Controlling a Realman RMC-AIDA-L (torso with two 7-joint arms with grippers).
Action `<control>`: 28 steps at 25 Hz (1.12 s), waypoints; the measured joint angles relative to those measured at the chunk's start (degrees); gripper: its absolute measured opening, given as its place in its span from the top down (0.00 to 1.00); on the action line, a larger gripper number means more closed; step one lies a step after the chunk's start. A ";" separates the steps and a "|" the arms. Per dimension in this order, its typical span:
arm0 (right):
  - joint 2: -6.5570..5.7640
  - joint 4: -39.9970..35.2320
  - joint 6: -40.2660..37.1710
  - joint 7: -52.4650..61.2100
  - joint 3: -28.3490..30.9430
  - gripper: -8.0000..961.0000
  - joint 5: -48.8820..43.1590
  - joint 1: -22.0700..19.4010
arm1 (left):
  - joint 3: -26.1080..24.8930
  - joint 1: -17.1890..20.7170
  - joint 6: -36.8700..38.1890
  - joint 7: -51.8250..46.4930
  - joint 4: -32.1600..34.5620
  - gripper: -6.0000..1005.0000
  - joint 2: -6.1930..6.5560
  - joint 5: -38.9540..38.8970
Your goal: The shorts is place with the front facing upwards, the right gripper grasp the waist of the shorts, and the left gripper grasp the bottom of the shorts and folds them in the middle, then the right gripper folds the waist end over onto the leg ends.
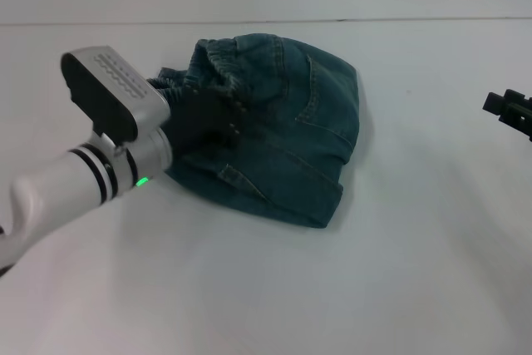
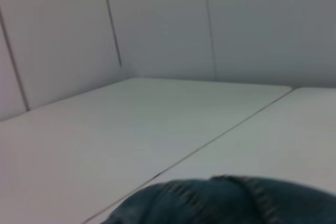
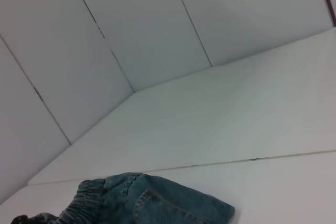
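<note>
- Denim shorts (image 1: 283, 139), blue-green and washed, lay bunched into a folded bundle on the white worktop (image 1: 399, 288), gathered elastic waist (image 1: 218, 60) at the far-left edge.
- Left pincer (image 1: 204, 118), black on a silver wrist, pressed on the bundle's left side, probably pinning the fold; grip state could not be told.
- Right pincer (image 1: 509, 112), black, sat well apart at the right edge; state unclear.
- Bundle's long axis ran from far-left to near-right.

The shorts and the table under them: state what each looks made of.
The shorts: washed blue-green denim, judging by the faded patches, raised seam stitching and gathered elastic waist. The table: a smooth, matte white surface, probably laminate or painted board; a thin joint line crosses it in the wrist views.
</note>
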 joint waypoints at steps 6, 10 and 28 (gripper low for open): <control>-0.15 1.12 0.42 -0.16 -0.05 0.51 -0.02 0.27 | -4.42 -2.97 -10.37 0.04 2.18 0.99 0.18 -2.74; -0.48 2.31 0.54 -0.55 -0.07 0.51 0.03 0.62 | -4.63 -4.51 -12.39 0.05 3.12 0.99 0.23 -5.47; 0.46 -2.99 -15.86 -6.00 -3.00 0.36 -6.34 4.49 | 30.89 10.66 40.03 -43.93 29.41 0.84 0.20 -10.67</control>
